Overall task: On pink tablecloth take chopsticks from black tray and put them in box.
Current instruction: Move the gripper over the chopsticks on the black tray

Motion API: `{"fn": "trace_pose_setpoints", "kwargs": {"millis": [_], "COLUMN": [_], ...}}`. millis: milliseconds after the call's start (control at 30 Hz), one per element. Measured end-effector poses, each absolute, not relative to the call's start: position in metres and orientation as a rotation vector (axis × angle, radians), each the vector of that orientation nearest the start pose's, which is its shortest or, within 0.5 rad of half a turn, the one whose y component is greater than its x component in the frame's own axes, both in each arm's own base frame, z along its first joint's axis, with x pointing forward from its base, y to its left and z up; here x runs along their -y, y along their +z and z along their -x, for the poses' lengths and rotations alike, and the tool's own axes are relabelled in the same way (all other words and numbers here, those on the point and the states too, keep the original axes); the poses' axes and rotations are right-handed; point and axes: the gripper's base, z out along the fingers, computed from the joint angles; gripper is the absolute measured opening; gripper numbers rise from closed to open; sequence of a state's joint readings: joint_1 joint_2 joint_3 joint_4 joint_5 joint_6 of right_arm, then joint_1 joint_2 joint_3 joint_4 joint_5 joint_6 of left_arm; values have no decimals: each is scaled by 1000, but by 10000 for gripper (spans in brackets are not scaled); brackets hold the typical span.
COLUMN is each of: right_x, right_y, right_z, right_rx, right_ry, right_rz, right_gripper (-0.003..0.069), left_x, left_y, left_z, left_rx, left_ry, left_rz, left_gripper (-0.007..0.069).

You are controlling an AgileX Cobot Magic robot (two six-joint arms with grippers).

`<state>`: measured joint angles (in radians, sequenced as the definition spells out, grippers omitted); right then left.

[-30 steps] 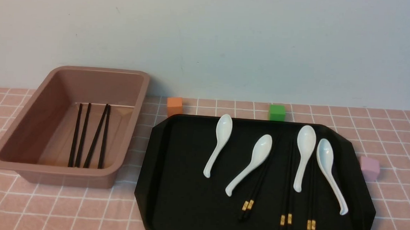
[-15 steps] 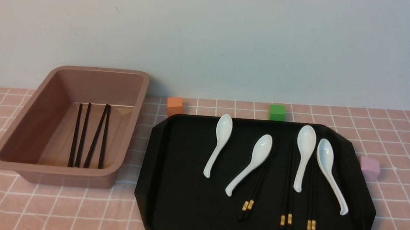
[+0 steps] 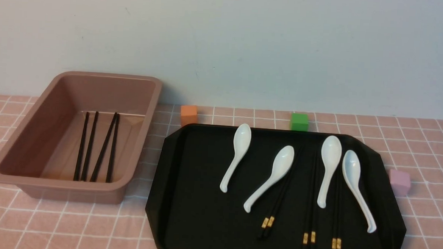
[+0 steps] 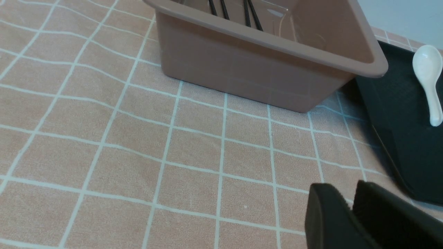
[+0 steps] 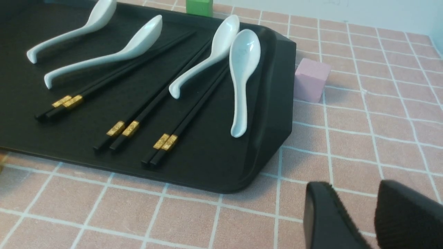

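showing only in the front view: the orange cube (image 3: pixel 189 115).

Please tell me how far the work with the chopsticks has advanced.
Partly done: four chopsticks lie inside the box. Nothing is in hand: the left gripper and the right gripper hold nothing and hover over the pink tablecloth. Left to do: three pairs with gold bands remain on the black tray, among the white spoons.
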<state>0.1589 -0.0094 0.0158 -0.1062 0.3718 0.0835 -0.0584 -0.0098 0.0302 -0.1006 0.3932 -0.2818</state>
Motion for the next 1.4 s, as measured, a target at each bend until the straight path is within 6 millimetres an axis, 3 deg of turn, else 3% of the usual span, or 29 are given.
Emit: {"fn": "trace_pose_setpoints", "kwargs": {"millis": [467, 600, 667, 767, 900, 1033, 1200, 1333, 1400], "right_x": [-12, -15, -19, -28, -34, -34, -39, -55, -73], "right_y": [198, 223, 254, 286, 308, 303, 284, 262, 248], "right_z": [-56, -51, -51, -59, -91, -133, -183, -209, -219], "right_rx": [-1576, -1588, -1659, -1921, -2324, -2612, -2786, -2851, -2873], "right_ry": [603, 696, 672, 572, 421, 276, 226, 263, 282], "right_rz": [-317, -343, -267, -105, 59, 106, 41, 40, 69], "right_gripper": [240, 240, 236, 189, 96, 22, 13, 16, 23], "left_x": [7, 7, 7, 7, 7, 7, 7, 7, 7], "left_y": [168, 168, 168, 168, 168, 168, 168, 168, 168], "left_z": [-52, -52, -52, -52, -52, -52, -52, -52, -52], "left_rx": [-1889, -1889, -1889, -1889, -1889, -1889, -1889, -1889, -1889], "left_ry": [-331, -331, -331, -331, -331, -331, -331, -331, -331], "left_rz": [275, 275, 275, 275, 275, 275, 275, 275, 275], "left_gripper": [133, 134, 134, 134, 138, 138, 140, 145, 145]}}
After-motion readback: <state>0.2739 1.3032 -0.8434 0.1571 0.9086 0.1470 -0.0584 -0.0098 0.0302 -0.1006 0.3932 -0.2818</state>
